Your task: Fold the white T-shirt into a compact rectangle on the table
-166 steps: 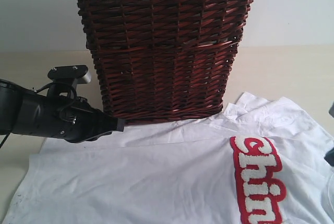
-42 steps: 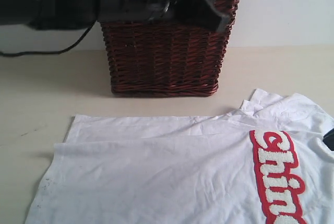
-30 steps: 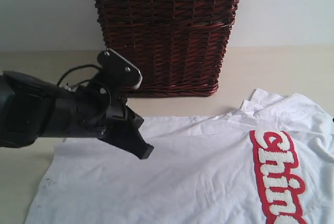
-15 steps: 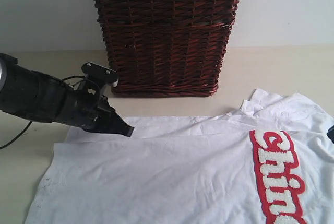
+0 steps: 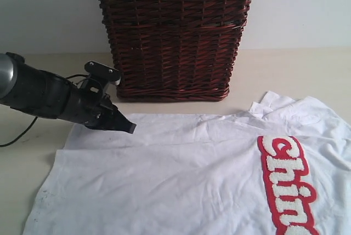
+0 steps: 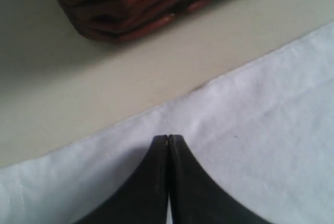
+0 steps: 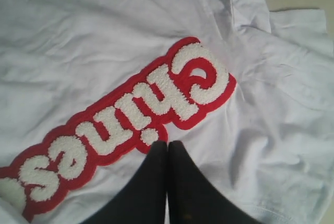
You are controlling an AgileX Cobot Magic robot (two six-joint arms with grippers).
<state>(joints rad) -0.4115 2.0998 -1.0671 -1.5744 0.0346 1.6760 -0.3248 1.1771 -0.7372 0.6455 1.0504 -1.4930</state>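
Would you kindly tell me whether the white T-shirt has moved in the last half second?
Yes. The white T-shirt has shifted slightly left and toward the wicker basket; its far edge now lies nearer the basket's base.

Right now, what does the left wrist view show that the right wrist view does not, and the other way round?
Only the left wrist view shows the wicker basket, its lower corner standing apart from the shirt's plain edge. Only the right wrist view shows the red chest band with fuzzy white letters. Both show the white T-shirt, some bare table, and a shut gripper in front of the fabric: the left gripper and the right gripper.
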